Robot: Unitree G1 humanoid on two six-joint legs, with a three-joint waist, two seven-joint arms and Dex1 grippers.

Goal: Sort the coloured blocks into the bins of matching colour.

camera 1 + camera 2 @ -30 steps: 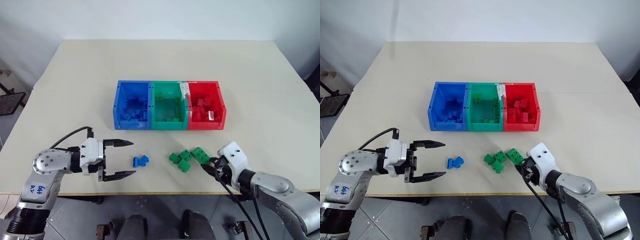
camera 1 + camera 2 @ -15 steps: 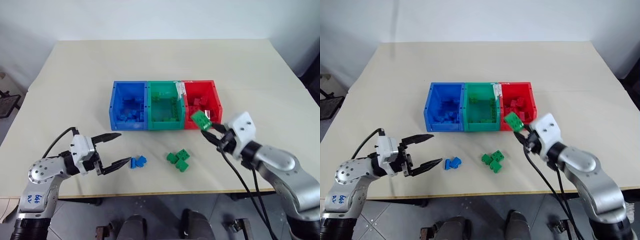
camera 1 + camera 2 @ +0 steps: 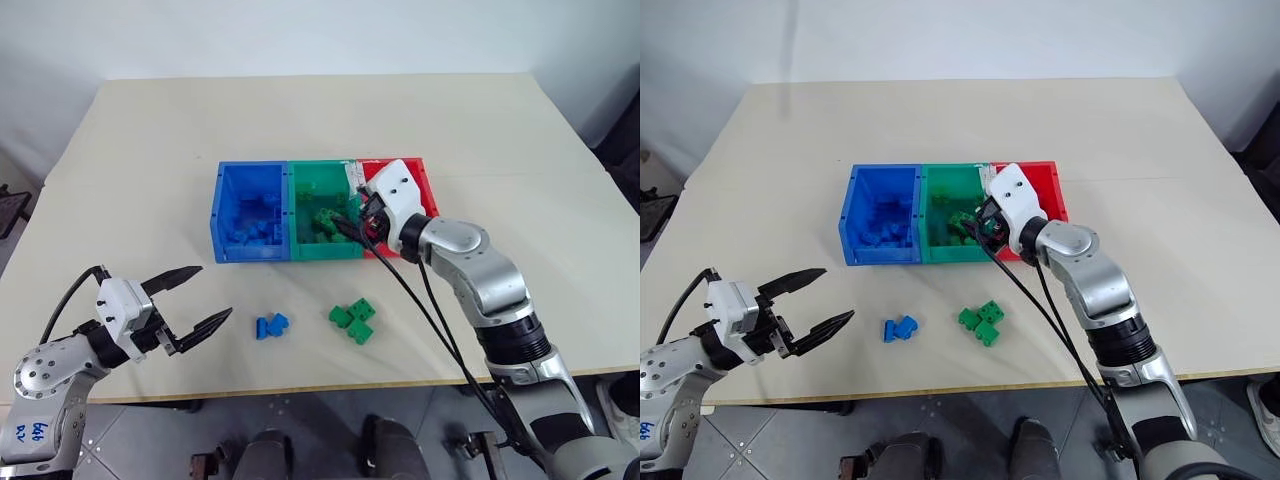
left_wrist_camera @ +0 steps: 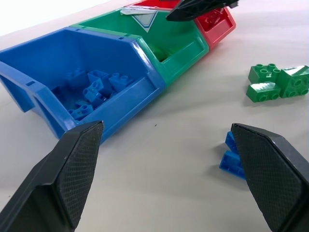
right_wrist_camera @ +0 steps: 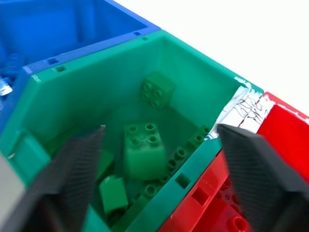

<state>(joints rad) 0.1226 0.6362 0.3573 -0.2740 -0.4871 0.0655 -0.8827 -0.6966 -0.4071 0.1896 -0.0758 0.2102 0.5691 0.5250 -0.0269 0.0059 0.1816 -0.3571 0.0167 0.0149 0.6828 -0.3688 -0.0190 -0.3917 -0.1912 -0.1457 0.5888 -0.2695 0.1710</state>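
The bins stand joined in a row at mid-table: blue (image 3: 232, 205), green (image 3: 303, 190) and red (image 3: 424, 192), each with blocks of its own colour inside. My right gripper (image 3: 345, 224) hovers open over the green bin's right part. Between its fingers (image 5: 251, 169) a blurred green block (image 5: 144, 149) sits free inside the bin among other green blocks. On the table in front of the bins lie two blue blocks (image 3: 270, 326) and three green blocks (image 3: 352, 320). My left gripper (image 3: 213, 293) stands wide open and empty, left of the blue blocks.
A white tape strip (image 5: 244, 108) marks the edge between the green and red bins. My right arm's black cables (image 3: 420, 300) hang across the table just right of the loose green blocks. The table's front edge runs close in front of the loose blocks.
My right gripper carried a green block from in front of the red bin to over the green bin, then opened and let it go. My left gripper drew back to the left, still open.
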